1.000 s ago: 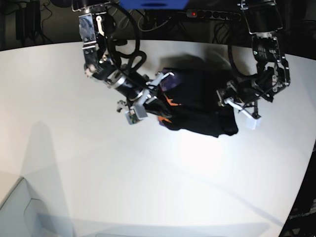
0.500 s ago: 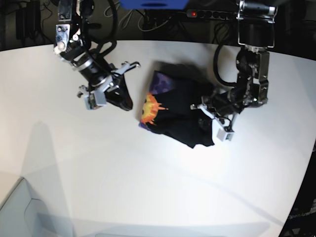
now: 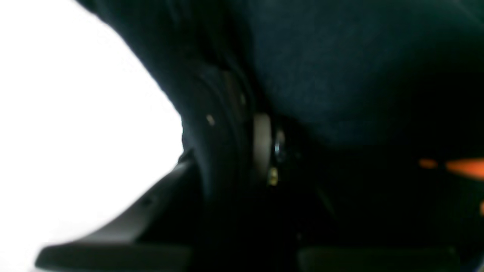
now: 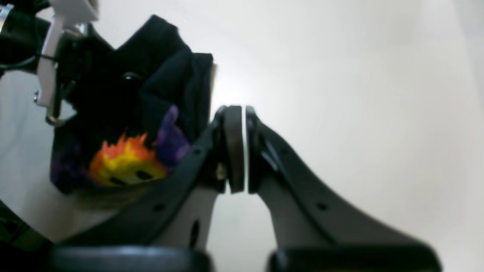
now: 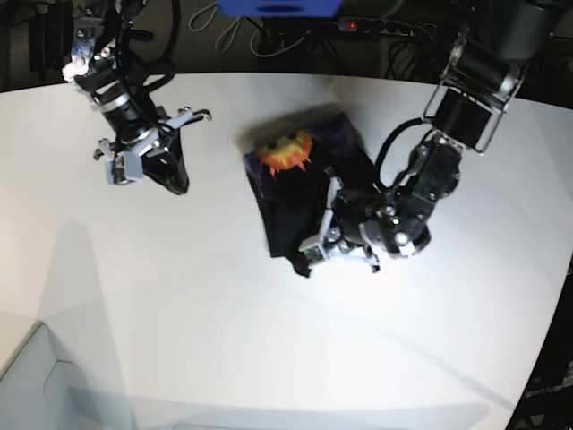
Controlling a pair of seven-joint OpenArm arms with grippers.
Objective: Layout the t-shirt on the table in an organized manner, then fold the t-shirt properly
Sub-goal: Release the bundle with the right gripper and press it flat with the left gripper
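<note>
Base view: t-shirt (image 5: 300, 193) bunched, print up, toward the far edge of the table (image 5: 224, 340). Left gripper (image 5: 333, 235) clamped on its near hem. Right gripper (image 5: 172, 170) closed, empty, well apart

The t-shirt (image 5: 295, 193) is soft matt black cloth, bunched into folds, with a flat orange-yellow and purple print near the upper centre of the base view. The table (image 5: 224, 322) is a smooth white surface with a soft sheen and a bright glare patch at centre. The right gripper (image 4: 239, 149) has matt black plastic fingers with small holes, over paler grey plastic parts at the bottom of its wrist view.
</note>
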